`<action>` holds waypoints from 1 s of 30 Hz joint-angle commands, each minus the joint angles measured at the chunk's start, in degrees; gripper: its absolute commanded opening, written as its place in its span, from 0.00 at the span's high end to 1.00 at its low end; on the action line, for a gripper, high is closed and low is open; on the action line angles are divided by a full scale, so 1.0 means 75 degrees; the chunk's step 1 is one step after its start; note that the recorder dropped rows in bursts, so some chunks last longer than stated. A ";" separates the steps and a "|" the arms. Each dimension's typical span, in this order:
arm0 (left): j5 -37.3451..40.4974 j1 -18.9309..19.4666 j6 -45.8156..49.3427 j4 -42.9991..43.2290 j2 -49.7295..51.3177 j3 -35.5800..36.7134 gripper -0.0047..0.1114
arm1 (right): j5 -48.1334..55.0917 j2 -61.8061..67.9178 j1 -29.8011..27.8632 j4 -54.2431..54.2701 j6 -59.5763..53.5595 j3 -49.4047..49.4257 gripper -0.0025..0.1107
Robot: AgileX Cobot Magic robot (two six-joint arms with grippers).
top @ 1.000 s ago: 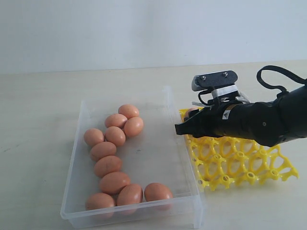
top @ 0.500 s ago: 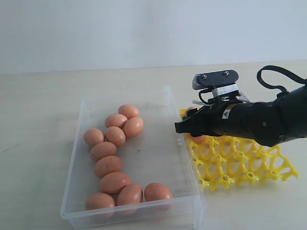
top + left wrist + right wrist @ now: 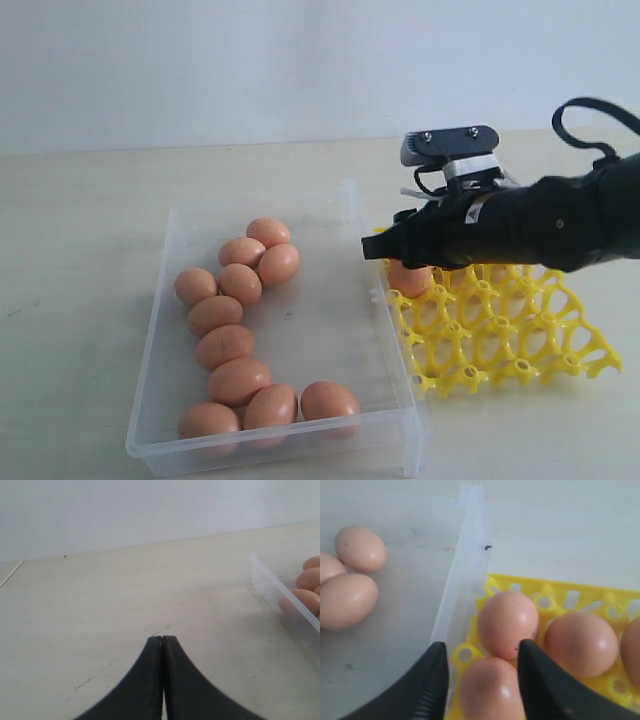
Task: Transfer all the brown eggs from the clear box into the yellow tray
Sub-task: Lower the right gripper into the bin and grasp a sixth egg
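i judged the job about a quarter done: the right wrist camera showed four eggs (image 3: 581,643) seated in the tray (image 3: 520,340), one cut off by the edge of the view, and i counted eleven left to move in the box (image 3: 320,320). in the exterior view the tray lay just beside the box at its 3 o'clock. its filled cups were at the tray's 10 o'clock corner, mostly under the arm, and the lattice i could see beyond them was bare. the box's eggs ran in a loose line from 12 o'clock down the 9 o'clock half to the 6 o'clock wall, several of them touching. the right gripper (image 3: 482,650) hung over that filled corner with its fingers spread. an egg sat in a cup between them with a gap on one side, so i read it as resting there, not pinched. the left gripper (image 3: 162,641) was pressed together over the table (image 3: 100,605), with a corner of the box near it.
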 commanded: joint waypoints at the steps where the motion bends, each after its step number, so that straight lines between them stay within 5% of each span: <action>1: -0.0110 -0.0011 -0.0047 0.0011 0.0005 -0.0031 0.96 | 0.2153 -0.0320 0.0416 -0.0028 -0.0318 -0.1048 0.93; 9: -0.0110 -0.0011 -0.0047 0.0011 0.0005 -0.0031 0.96 | 0.5099 -0.0027 0.1408 0.0519 -0.1706 -0.2654 0.96; 12: -0.0110 -0.0011 -0.0047 0.0011 0.0005 -0.0031 0.96 | 0.5777 0.0311 0.1649 0.0581 -0.1795 -0.2923 0.87; 20: -0.0110 -0.0011 -0.0047 0.0011 0.0005 -0.0031 0.96 | 0.6350 0.1101 0.2003 0.0580 -0.1795 -0.3009 0.42; 30: -0.0110 -0.0011 -0.0047 0.0011 0.0005 -0.0031 0.96 | 0.6597 0.1231 0.2172 0.0549 -0.1795 -0.3009 0.43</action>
